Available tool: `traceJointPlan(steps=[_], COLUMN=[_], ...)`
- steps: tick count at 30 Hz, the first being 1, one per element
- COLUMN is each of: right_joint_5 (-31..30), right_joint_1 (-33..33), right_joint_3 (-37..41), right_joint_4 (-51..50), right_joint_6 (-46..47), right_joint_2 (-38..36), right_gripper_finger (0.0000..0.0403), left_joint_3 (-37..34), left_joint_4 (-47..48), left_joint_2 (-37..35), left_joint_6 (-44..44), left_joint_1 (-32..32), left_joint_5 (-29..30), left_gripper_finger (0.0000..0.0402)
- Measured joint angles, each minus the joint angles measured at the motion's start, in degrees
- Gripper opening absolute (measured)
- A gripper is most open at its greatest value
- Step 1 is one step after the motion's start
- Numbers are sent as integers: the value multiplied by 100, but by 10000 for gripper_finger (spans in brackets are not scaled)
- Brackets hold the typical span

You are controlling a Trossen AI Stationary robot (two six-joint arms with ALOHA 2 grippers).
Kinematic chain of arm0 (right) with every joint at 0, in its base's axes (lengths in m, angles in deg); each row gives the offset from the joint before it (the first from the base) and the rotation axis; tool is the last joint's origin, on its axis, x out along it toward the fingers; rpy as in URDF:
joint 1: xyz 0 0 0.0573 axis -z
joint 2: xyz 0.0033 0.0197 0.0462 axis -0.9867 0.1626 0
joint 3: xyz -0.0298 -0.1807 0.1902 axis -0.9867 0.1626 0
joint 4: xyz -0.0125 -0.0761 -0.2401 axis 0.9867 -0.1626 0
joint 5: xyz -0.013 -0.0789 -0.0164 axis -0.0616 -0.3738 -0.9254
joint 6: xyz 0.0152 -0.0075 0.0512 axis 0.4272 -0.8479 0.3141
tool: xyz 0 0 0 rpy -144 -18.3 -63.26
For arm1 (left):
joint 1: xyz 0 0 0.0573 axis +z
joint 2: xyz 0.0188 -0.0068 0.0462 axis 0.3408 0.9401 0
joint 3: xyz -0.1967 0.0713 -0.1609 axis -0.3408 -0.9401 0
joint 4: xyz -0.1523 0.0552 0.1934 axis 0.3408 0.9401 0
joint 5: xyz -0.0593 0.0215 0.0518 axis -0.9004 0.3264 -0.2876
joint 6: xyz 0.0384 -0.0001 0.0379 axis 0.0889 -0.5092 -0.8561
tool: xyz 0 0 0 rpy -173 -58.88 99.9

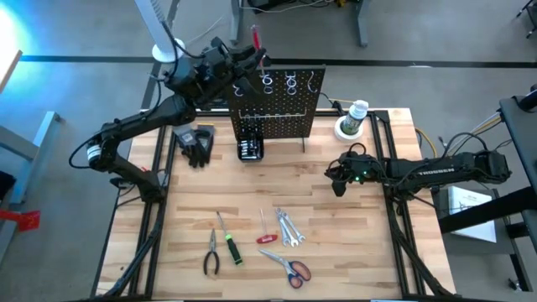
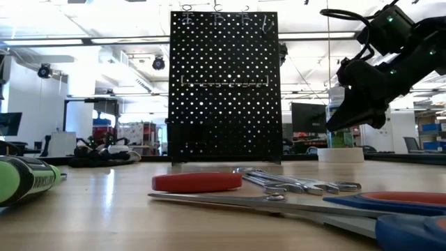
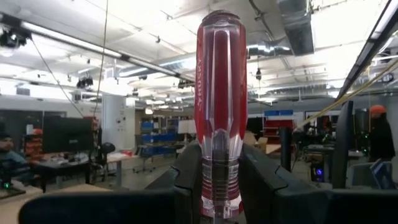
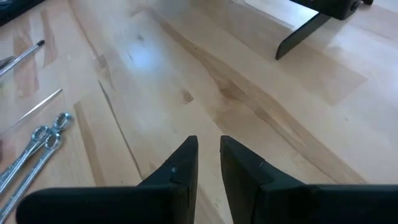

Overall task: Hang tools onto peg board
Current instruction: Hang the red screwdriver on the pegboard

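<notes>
While the left gripper (image 1: 252,52) is held above the peg board's (image 1: 277,105) top edge, a red-handled screwdriver (image 3: 219,106) is clamped upright between its fingers. The right gripper (image 4: 208,158) is hung over the surface (image 1: 336,243), fingers narrowly parted, nothing gripped.

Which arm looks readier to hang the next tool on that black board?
The left. Its gripper already holds the red-handled screwdriver up at the top of the peg board. The right gripper hangs empty above bare table.
</notes>
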Motion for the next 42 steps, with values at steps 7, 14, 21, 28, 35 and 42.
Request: traceJointPlan(steps=[7,14,21,28,35,42], right_joint_5=[1,3,8,23,25,27], right_joint_1=[0,0,0,-26,-26,-26], right_joint_3=[0,0,0,8,76,122], right_joint_4=[4,3,-1,-176,-177,-175], right_joint_6=[85,144,141,140,142,144], right_joint_2=[0,0,0,0,0,0], right_gripper_finger=[60,48,60,71,64,64], left_joint_3=[0,0,-121,-339,-440,-769], left_joint_4=[-114,141,524,564,502,353], left_joint_2=[125,226,198,114,92,-32], left_joint_6=[117,368,378,510,459,392], left_joint_1=[0,0,-5,-11,-108,-166], left_joint_5=[-116,-113,-53,68,103,210], left_gripper_finger=[60,60,60,60,60,60])
